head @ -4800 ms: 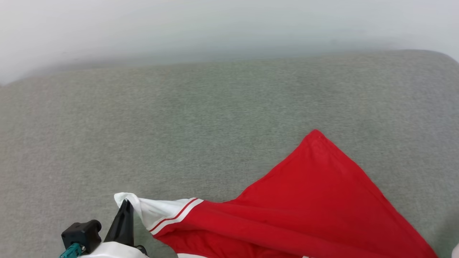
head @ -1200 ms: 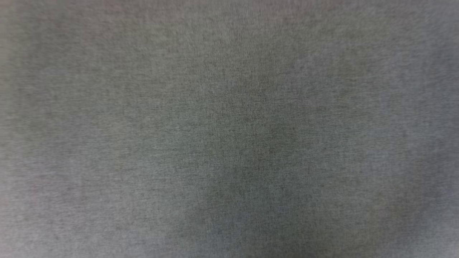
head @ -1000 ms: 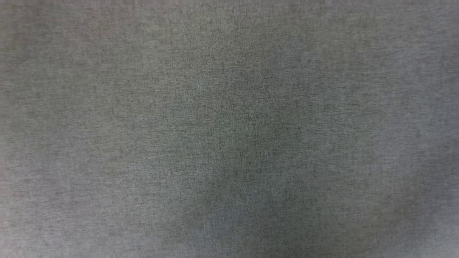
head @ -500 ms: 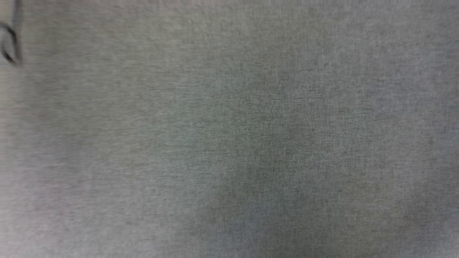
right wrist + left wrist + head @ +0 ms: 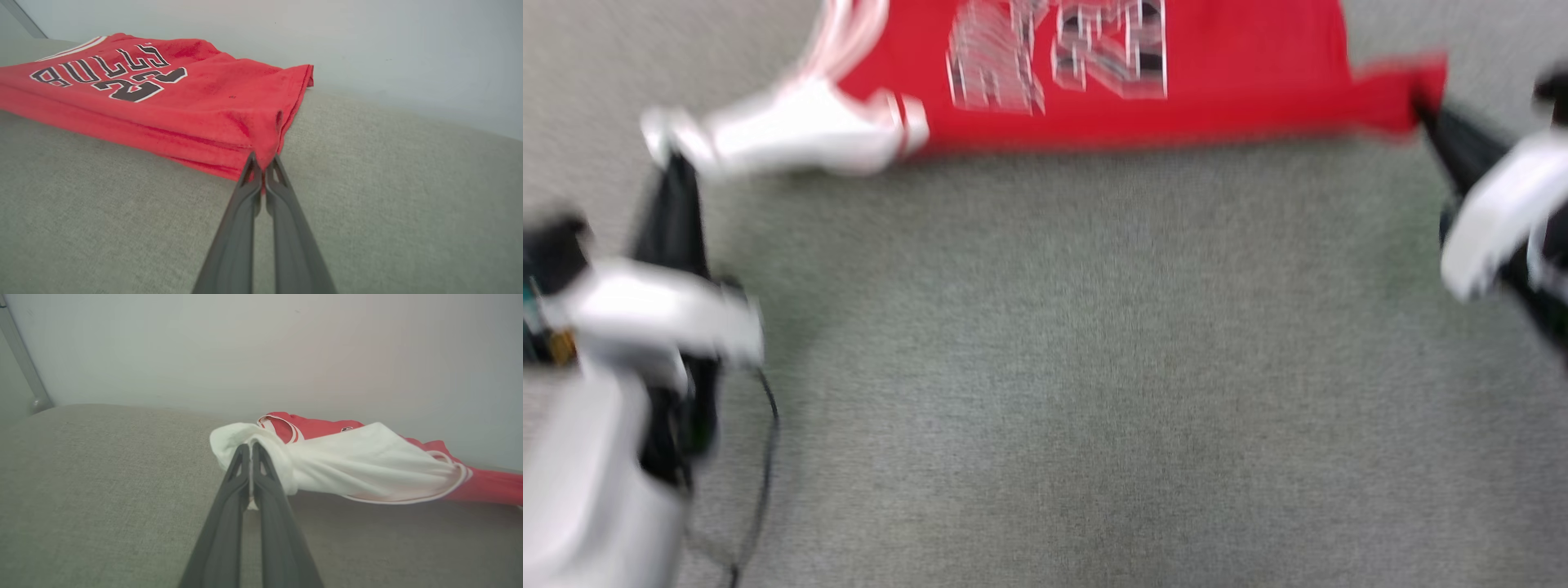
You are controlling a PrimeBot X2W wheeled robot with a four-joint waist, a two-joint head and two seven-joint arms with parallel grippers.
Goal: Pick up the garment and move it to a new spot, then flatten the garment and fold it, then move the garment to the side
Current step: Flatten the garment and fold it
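**Item 1, left gripper** (image 5: pixel 250 448): fingers pressed together, clamped on the bunched end of the white sleeve (image 5: pixel 367 465). The cloth wraps around the tips. A dark cable (image 5: pixel 765 457) trails beside this arm in the head view.

**Item 2, right gripper** (image 5: pixel 263 160): fingers together, pinching a red corner at the hem end. The fabric is drawn up into a small peak at the tips.

**Item 3, garment** (image 5: pixel 184 94): red jersey, printed side up, showing "BULLS" over a 2-digit number. It is stretched between the 2 grippers and its near edge is held up above the grey fabric surface (image 5: pixel 1054 367), near the far edge by the pale wall (image 5: pixel 408 49). Layered folds run along its near edge in the right wrist view. The head view is blurred, so finer detail is unreadable.

**Item 4, progress (judgement):**
- Step 1: the pick-up and relocation look done or nearly so.
- Step 2: the spread looks under way, not finished. The sleeve is crumpled and the near edge is doubled.
- Steps 3 and 4: folding and moving the garment aside are not yet begun
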